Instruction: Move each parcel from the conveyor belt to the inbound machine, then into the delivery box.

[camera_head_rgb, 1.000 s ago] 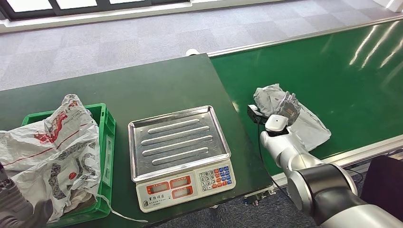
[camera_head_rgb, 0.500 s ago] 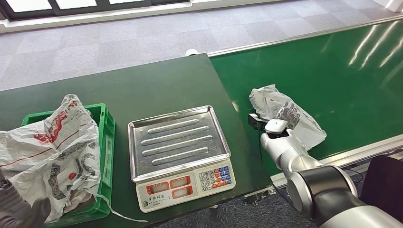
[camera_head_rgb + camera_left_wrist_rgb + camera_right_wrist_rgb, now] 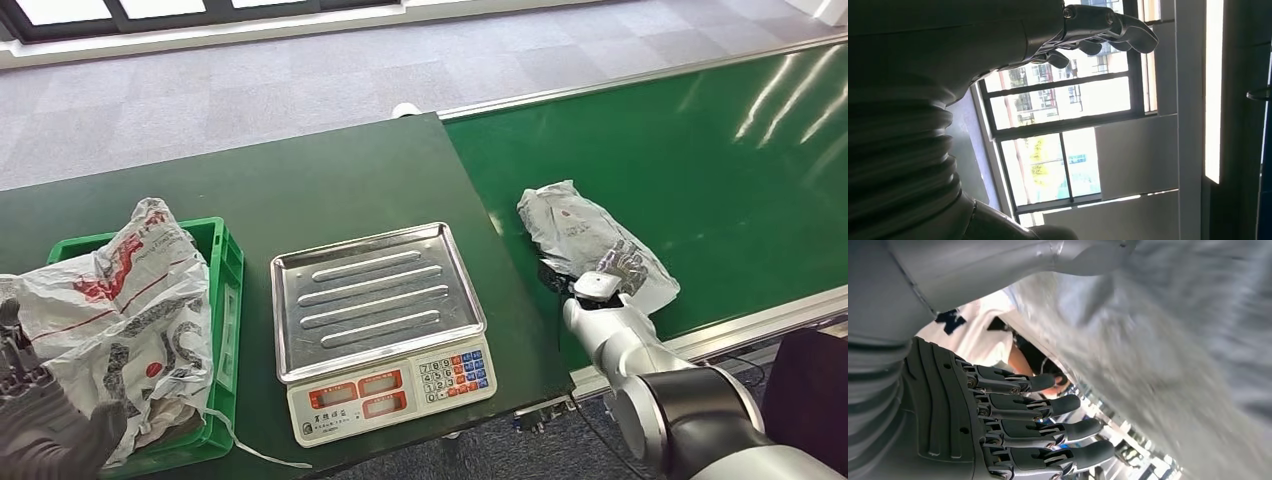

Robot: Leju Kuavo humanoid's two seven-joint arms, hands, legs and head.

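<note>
A crumpled grey-white parcel (image 3: 578,232) lies on the green conveyor belt (image 3: 720,160), near its left end. My right hand (image 3: 615,268) rests at the parcel's near edge with its fingers (image 3: 1048,410) stretched out; the bag (image 3: 1168,355) lies against the hand, and nothing is gripped. The inbound machine, a scale with a steel tray (image 3: 372,292), stands empty on the dark table. My left hand (image 3: 45,420) is raised at the near left, beside the green delivery box (image 3: 228,290); its fingers (image 3: 1108,30) are loosely curved and hold nothing.
A large white parcel with red print (image 3: 110,300) fills the delivery box and hangs over its rim. The scale's keypad (image 3: 458,372) faces me. The dark table (image 3: 300,180) meets the belt's left end. Grey carpet lies beyond.
My right hand has drawn back from the top of the parcel to its near edge. The parcel has shifted left on the belt. My left hand has risen further into view.
</note>
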